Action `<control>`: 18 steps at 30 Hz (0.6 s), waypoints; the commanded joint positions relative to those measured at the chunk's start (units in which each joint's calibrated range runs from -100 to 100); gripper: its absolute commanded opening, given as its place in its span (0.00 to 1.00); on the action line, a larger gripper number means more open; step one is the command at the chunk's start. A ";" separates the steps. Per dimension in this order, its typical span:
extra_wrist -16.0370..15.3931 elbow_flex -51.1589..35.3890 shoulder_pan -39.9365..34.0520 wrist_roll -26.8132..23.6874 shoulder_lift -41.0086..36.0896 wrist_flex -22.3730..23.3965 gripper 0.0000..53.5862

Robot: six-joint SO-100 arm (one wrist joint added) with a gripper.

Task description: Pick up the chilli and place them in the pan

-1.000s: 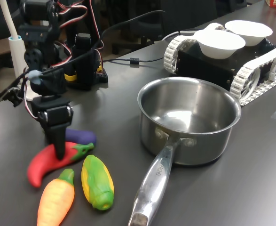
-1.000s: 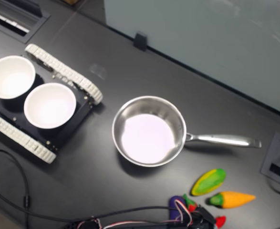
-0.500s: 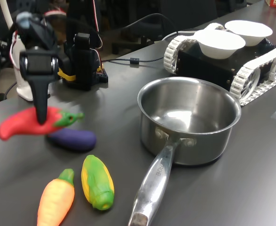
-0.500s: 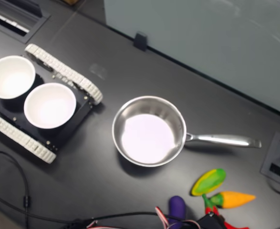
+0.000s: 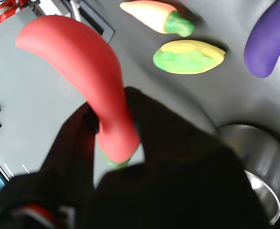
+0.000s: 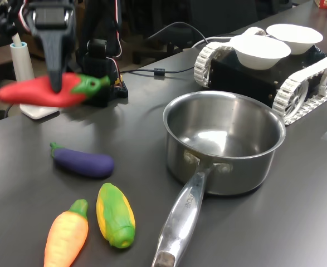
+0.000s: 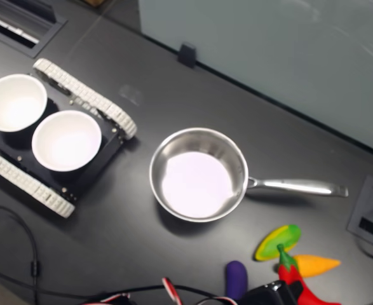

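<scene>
Change: chilli is now well up off the desk, carried level at the far left of the first exterior view, above and beyond the eggplant.
Pincer: the pincer is clamped on the chilli close to its green stem cap; in the wrist view both dark fingers press the red body near that end.
Difference from earlier: a second ago the chilli lay on the desk touching the eggplant, with the pincer closing over it; half a second ago it hung just above the eggplant; now it is higher and farther back.
Second exterior view: the chilli shows at the near edge, just beside the carrot and the corn, which have not moved.
Pan: the pan stands empty to the right in the first exterior view, well apart from the chilli, handle pointing to the near side.
Meaning for the task: the pick looks done; the carry to the pan and the release are left.
Next move: a swing right over the rim, judged to need enough height to clear the tall wall.
Risk: a hold so near one end could let the long body tip or slip.
</scene>
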 commanded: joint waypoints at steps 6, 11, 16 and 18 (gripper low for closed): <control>-1.48 -2.31 -5.16 -4.49 -10.39 -2.47 0.00; -1.40 -2.94 -8.71 -6.01 -12.08 -2.56 0.00; -1.15 -2.58 -14.56 -7.13 -13.94 -2.56 0.00; -1.15 -2.31 -17.31 -7.86 -14.36 -2.30 0.00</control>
